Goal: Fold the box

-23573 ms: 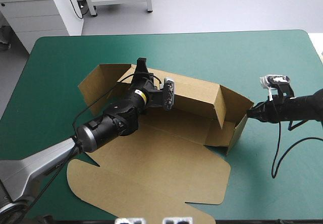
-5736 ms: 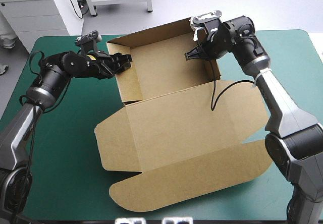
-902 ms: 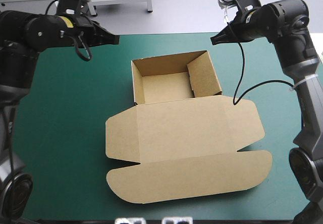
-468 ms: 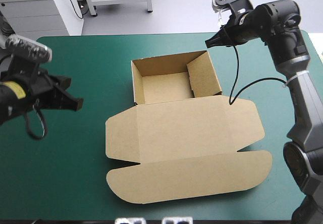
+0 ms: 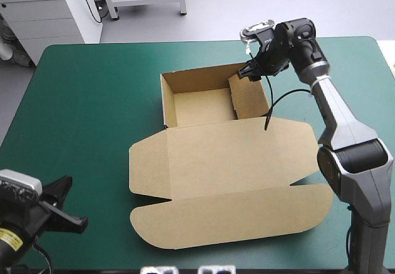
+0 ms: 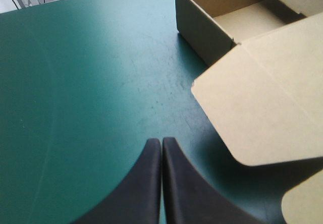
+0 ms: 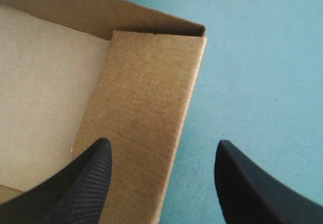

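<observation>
Mid-table on the teal-green cover [image 5: 86, 101] lies the brown cut-board box [image 5: 228, 157]: open tray toward 12 o'clock, lid flat toward 6, its rounded lip close to the near table edge. There is broad bare cover at 9 o'clock of the box, a free band along the far edge at 12 and a narrower strip at 3. The right gripper [image 5: 245, 74] hangs at the tray's 1 o'clock corner — fingers apart, one over the tucked inner wall, the other over bare cover outside; contact with the board cannot be told. The left gripper [image 6: 161, 151] sits low at 7 o'clock, well apart from the box, fingers pressed together. Its arm is cut off at the edge — wrist views catch only parts of tray and lid.
</observation>
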You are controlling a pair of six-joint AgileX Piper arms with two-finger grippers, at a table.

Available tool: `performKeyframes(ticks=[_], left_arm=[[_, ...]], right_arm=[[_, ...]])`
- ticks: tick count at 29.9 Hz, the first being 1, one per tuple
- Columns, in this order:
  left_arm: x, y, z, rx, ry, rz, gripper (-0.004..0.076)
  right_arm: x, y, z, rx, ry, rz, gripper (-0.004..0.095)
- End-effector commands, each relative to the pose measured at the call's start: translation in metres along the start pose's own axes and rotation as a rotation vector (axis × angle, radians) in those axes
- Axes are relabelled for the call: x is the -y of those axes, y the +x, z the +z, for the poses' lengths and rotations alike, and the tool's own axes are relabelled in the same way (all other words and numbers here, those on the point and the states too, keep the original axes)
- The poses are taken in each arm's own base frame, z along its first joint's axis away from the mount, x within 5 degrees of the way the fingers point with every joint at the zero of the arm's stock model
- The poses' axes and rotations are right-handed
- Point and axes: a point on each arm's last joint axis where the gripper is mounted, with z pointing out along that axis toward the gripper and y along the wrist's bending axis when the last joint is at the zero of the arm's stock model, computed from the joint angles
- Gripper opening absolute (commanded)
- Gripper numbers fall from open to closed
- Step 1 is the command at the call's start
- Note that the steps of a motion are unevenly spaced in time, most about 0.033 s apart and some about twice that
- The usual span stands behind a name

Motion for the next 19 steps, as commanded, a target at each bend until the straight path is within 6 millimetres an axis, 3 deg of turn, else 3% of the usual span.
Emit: performKeyframes(ticks=[1,5,9,11,15,19], left_arm=[[0.001,0.02,-0.002,0.099,-0.004,-0.03,-0.0008],[0.003,0.046,-0.01,0.156,-0.006,-0.05,-0.0008],[0.003,0.057,-0.018,0.194,-0.012,-0.077,-0.0008],[0.003,0.059,-0.02,0.194,-0.016,-0.075,-0.0008],[0.002,0.063,-0.02,0.16,-0.018,-0.074,-0.0008],[0.002,0.063,-0.02,0.16,-0.018,-0.074,-0.0008]], right_arm=[[0.003,-0.003,-0.008,0.024,0.007,0.009,0.056],[0.003,0.0,0.022,-0.033,-0.002,0.038,0.056],[0.005,0.003,0.04,-0.072,0.012,0.083,0.0536],[0.005,0.004,0.049,-0.088,0.013,0.085,0.0432],[0.011,0.006,0.053,-0.104,0.074,0.052,0.0001],[0.033,0.008,0.049,-0.125,0.272,-0.011,-0.002]])
